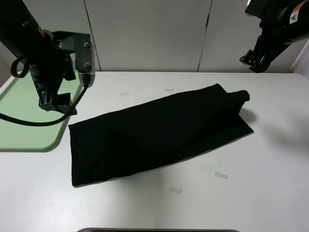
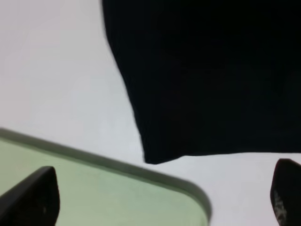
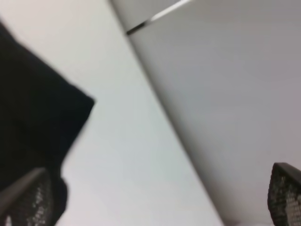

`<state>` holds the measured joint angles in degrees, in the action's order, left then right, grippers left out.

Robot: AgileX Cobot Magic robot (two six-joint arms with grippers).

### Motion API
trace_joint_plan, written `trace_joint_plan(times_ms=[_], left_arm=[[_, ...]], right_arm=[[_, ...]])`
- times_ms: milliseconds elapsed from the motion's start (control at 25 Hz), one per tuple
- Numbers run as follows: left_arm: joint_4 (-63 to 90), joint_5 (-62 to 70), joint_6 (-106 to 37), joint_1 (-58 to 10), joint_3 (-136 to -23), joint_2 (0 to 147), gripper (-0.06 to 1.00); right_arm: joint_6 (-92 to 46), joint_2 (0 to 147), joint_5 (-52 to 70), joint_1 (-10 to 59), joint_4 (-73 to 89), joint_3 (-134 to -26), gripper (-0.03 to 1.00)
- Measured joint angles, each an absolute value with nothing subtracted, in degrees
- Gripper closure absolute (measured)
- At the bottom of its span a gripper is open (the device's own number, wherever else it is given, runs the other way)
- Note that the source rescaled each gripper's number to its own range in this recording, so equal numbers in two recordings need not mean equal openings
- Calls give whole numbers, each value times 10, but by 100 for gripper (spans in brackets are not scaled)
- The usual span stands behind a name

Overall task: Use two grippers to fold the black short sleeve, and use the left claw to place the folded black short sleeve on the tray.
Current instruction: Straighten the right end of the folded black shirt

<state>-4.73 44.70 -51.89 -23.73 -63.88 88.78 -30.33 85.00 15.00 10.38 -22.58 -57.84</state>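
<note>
The black short sleeve (image 1: pixel 159 133) lies on the white table as a long folded strip, slanting from the near left to the far right, with a bunched corner at its far right end. It also shows in the left wrist view (image 2: pixel 207 75) and the right wrist view (image 3: pixel 33 122). The light green tray (image 1: pixel 24 121) sits at the left table edge and shows in the left wrist view (image 2: pixel 94 197). My left gripper (image 1: pixel 57 104) hangs open and empty over the tray's right edge, near the garment's left end. My right gripper (image 1: pixel 253 60) is open and empty, raised above the table's far right.
The white table (image 1: pixel 241 183) carries several small pieces of clear tape (image 1: pixel 221 175) around the garment. A pale panelled wall (image 1: pixel 154 34) stands right behind the table. A black cable (image 1: pixel 29 121) loops from the left arm over the tray.
</note>
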Motion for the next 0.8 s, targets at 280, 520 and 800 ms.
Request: trace_joint_plan(times_ms=[280,520,800], left_arm=[[-38,420,-519,-245,-639,753,-5],[-33,453,-486,-280,-639,598,-6],[-9,483,-352,-287,-639,391,-6]], right_arm=[[-288,819,143,104,-222,-579,-3],[-267,818,141,104,-220,-579,-3],[-266,818,141,104,-219,-579,-3]])
